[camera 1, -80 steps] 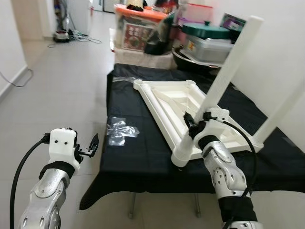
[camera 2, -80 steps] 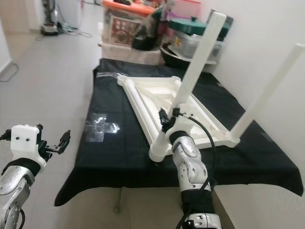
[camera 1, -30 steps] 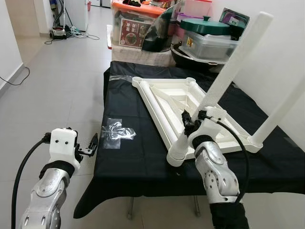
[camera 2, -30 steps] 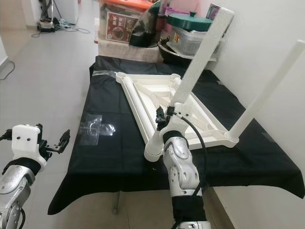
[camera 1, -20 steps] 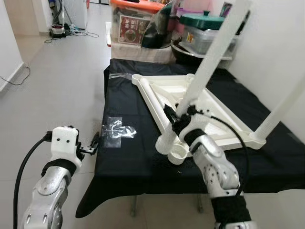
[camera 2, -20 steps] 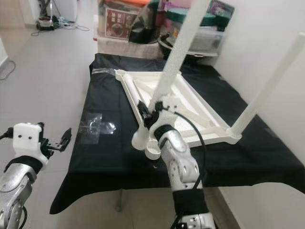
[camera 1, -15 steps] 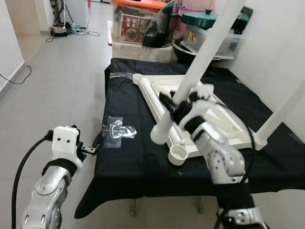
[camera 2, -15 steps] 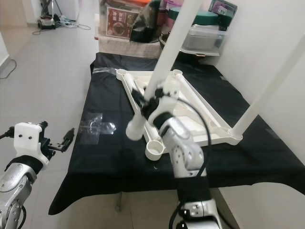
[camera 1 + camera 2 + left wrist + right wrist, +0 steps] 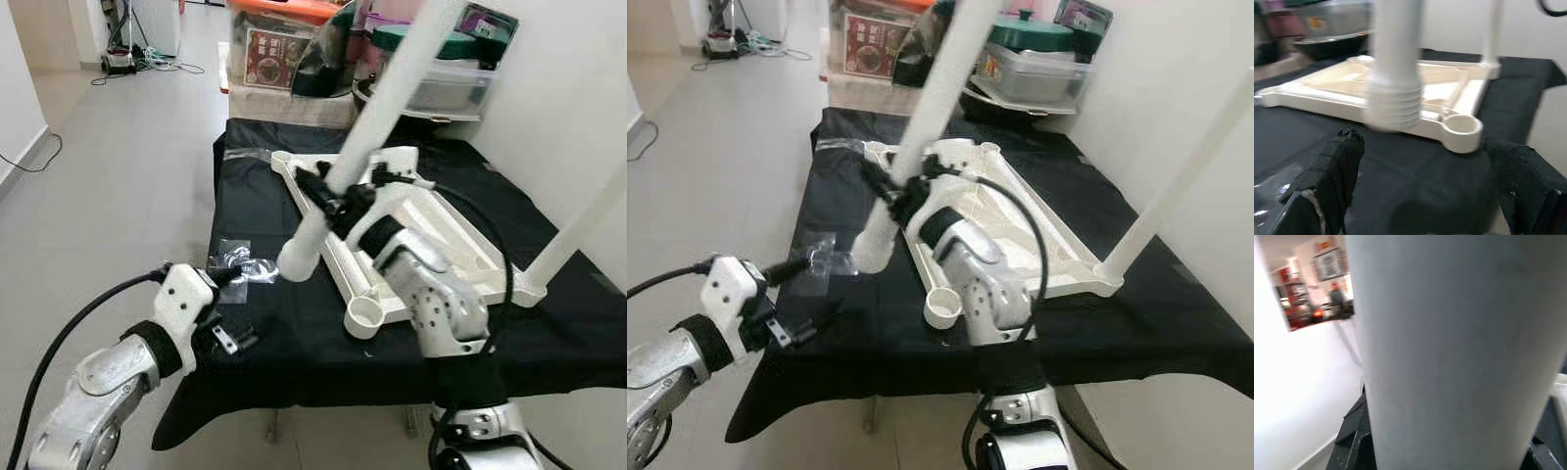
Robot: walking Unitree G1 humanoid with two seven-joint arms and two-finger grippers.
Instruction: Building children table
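Lifting a white leg [image 9: 364, 125] clear of the near corner socket [image 9: 363, 316], we grasp it with our right gripper [image 9: 338, 199], left gripper [image 9: 227, 311] splayed beside the black-clothed table's [image 9: 294, 333] near edge, that corner again awaiting its leg.

One upturned white tabletop [image 9: 421, 230], two white legs: one [image 9: 367, 127] in the right end effector [image 9: 338, 201], one [image 9: 578, 230] fitted beyond it, clear tape by the left end effector [image 9: 230, 313].

Upturned tabletop [image 9: 431, 220] on black table [image 9: 265, 323]
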